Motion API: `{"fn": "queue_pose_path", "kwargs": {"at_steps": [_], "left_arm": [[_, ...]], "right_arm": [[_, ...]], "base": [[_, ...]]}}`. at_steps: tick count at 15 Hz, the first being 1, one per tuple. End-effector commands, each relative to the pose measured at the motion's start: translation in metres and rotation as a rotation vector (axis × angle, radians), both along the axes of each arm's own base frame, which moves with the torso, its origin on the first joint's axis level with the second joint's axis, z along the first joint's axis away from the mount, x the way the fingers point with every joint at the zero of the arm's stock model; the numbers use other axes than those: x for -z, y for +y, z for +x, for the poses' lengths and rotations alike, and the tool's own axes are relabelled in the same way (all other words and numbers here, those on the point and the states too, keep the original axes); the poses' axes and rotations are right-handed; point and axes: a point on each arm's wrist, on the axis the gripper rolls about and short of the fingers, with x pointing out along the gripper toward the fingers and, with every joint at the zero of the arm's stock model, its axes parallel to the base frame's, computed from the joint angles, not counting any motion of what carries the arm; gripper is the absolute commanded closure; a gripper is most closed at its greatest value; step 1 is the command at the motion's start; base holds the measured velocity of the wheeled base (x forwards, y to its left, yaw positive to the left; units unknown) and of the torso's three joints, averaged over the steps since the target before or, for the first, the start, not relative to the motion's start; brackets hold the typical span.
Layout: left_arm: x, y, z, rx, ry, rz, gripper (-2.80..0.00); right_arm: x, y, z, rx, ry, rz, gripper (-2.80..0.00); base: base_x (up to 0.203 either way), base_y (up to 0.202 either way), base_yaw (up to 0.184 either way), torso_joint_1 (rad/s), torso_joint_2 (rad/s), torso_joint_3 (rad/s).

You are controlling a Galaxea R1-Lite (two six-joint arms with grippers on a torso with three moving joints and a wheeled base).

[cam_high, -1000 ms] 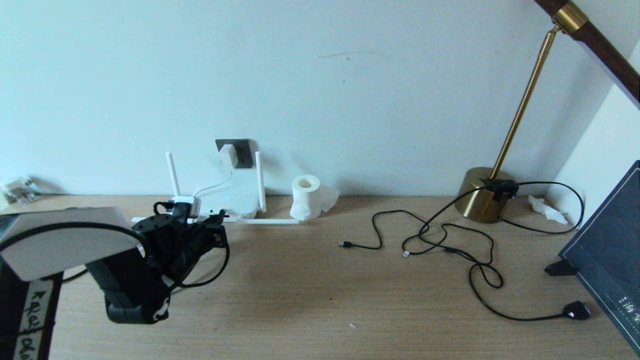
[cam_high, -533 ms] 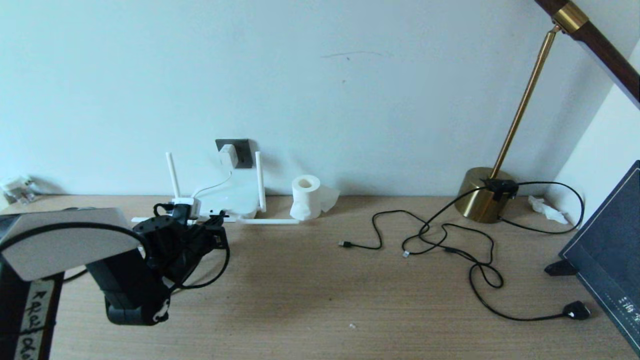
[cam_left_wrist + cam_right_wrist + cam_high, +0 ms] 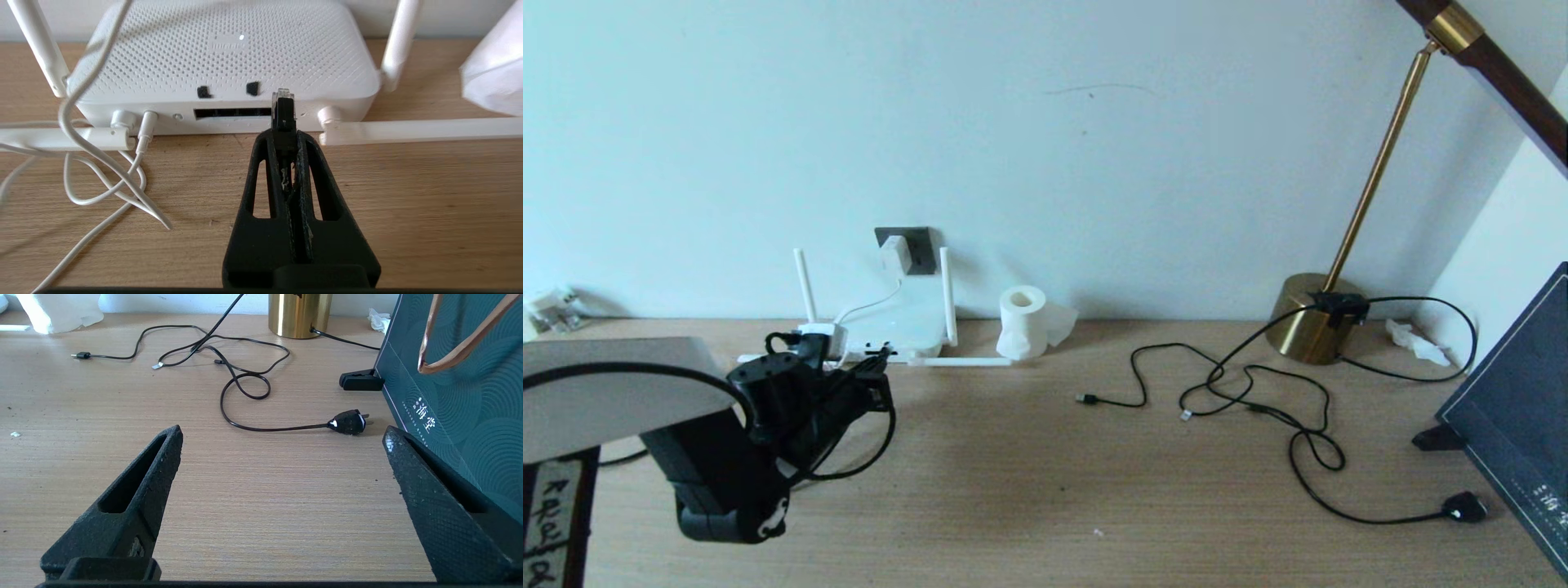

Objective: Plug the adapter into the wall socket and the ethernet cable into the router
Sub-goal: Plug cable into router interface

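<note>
Since a second ago the left hand (image 3: 284, 134), clamped on the ethernet cable (image 3: 283, 107) plug, has drawn slightly back from the router (image 3: 224, 61), plug still outside its port slot.

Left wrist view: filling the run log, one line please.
left gripper shut on black ethernet plug | at flat white router ports | not inserted

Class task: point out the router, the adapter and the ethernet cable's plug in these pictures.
router (image 3: 229, 61): left wrist view, perforated top.
adapter (image 3: 895, 250): head view, white body on the wall socket.
ethernet cable (image 3: 283, 110): left wrist view, black plug body.
</note>
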Motion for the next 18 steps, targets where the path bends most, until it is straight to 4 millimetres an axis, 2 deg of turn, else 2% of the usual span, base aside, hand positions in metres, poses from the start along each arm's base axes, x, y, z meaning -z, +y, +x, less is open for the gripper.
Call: {"fn": "queue_pose_path", "kwargs": {"at_steps": [1, 18], "left_arm": [[-0.007, 0.001, -0.003, -0.001, -0.019, -0.002, 0.00], [0.012, -0.001, 0.002, 0.001, 0.025, -0.014, 0.00]], "right_arm": [[0.000, 0.000, 0.000, -0.001, 0.002, 0.000, -2.80], [0.000, 0.000, 0.000, -0.001, 0.002, 0.000, -2.80]], "base": [[0.000, 0.000, 0.000, 0.000, 0.00, 0.000], [0.000, 0.000, 0.000, 0.000, 0.00, 0.000]]}}
